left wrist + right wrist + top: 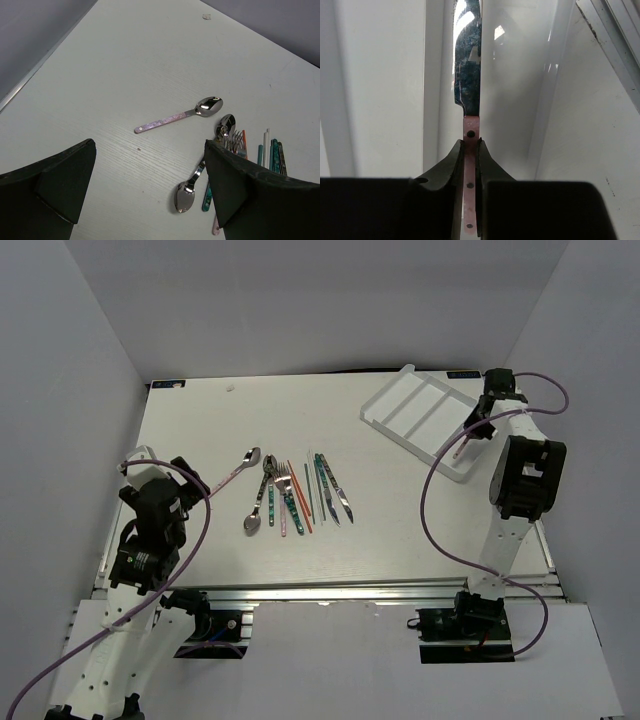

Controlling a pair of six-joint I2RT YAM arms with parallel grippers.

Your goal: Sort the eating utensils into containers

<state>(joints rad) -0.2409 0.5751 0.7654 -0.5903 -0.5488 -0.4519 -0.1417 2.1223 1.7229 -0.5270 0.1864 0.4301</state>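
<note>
My right gripper [470,150] is shut on the pink handle of a knife [468,75], whose blade points down into a long compartment of the white tray [434,75]. In the top view this gripper [478,425] holds the knife [463,447] over the tray's [415,405] near right end. The other utensils [295,495] lie in a row mid-table: spoons, forks, knives and chopsticks. A pink-handled spoon [175,118] lies apart at their left, and a metal spoon [186,195] lies closer. My left gripper [150,185] is open and empty, above the table left of the row.
The tray sits angled at the far right of the white table, near the right wall. White walls enclose the table on the left, back and right. The right arm's purple cable [430,500] loops over the table's right part.
</note>
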